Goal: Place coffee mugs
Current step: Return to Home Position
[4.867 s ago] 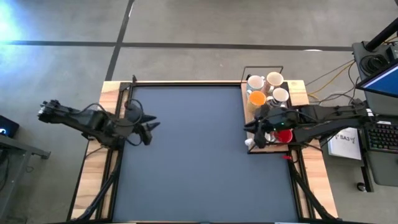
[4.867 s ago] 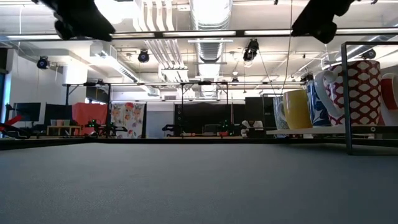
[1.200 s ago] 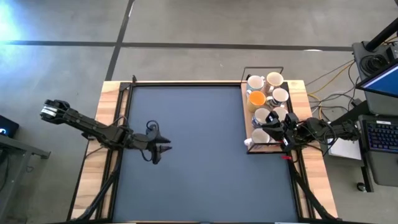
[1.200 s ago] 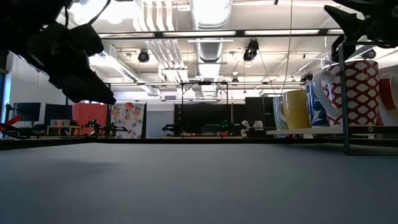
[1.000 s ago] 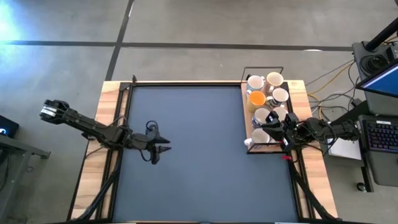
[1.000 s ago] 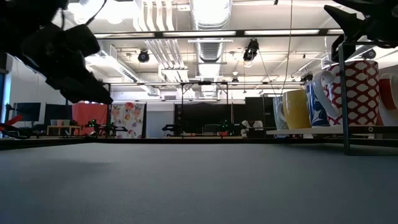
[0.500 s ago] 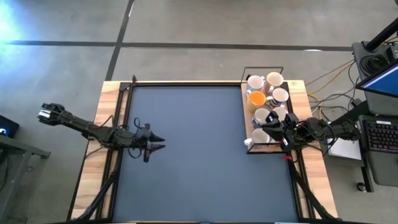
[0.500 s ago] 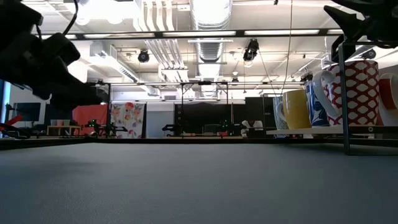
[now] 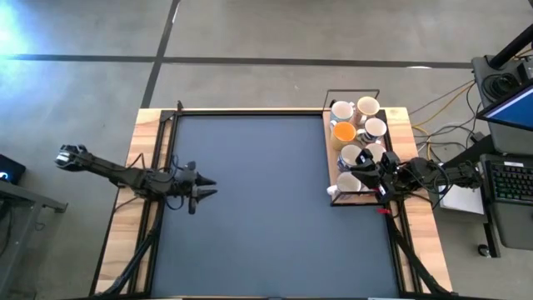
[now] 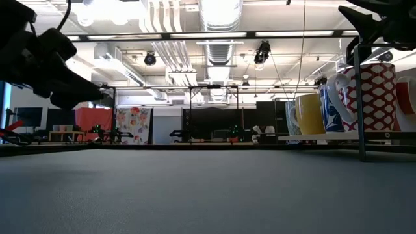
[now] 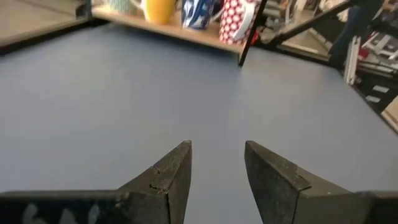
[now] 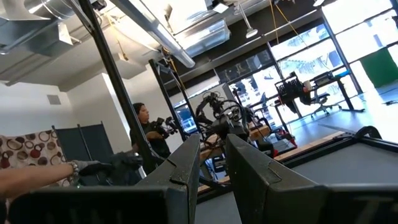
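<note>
Coffee mugs (image 9: 344, 131): clustered upright on shelf (image 9: 330, 167) at far right corner of tabletop (image 9: 266, 217). Mostly white, one orange, one red-and-white patterned mug (image 10: 377, 97).
Right hand (image 9: 365, 171): nearer, just beside shelf's near end; fingers apparently only narrowly parted, pinching nothing.
Left hand (image 9: 210, 190): near left edge, spread, empty; mugs well apart, straight across tabletop.
Placing looks done.

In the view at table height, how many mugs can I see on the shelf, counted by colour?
Yellow mug: 1
Blue-and-white mug: 1
Red-and-white patterned mug: 1
Red mug, cut by the picture's edge: 1
Pale blue-green mug: 1
Total: 5 in clear sight
</note>
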### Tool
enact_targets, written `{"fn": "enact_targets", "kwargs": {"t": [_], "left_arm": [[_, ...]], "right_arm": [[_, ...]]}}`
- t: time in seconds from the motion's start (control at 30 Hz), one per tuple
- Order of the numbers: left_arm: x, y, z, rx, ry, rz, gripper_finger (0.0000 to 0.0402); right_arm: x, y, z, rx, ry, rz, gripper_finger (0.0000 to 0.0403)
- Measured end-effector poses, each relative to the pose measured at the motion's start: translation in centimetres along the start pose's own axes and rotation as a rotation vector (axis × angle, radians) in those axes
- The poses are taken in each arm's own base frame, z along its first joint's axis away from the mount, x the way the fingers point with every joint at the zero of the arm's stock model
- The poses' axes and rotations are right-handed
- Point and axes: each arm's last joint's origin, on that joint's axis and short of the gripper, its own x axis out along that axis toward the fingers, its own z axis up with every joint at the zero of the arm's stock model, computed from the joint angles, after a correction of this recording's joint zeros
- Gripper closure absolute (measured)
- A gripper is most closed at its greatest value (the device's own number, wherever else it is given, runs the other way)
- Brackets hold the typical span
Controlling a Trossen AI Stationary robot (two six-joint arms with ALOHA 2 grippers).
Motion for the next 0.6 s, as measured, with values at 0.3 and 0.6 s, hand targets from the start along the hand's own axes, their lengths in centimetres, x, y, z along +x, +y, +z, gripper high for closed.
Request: {"fn": "enact_targets", "kwargs": {"t": [0.3,0.6], "left_arm": [[-0.8,0.0,1.0,-0.019,-0.108,-0.037,0.0269],[-1.6,0.0,1.8,-0.127,-0.203,-0.077,0.0269]], "right_arm": [[0.0,0.0,0.0,0.000,0.000,0.000,0.0335],[0.0,0.0,0.0,0.000,0.000,0.000,0.0335]]}}
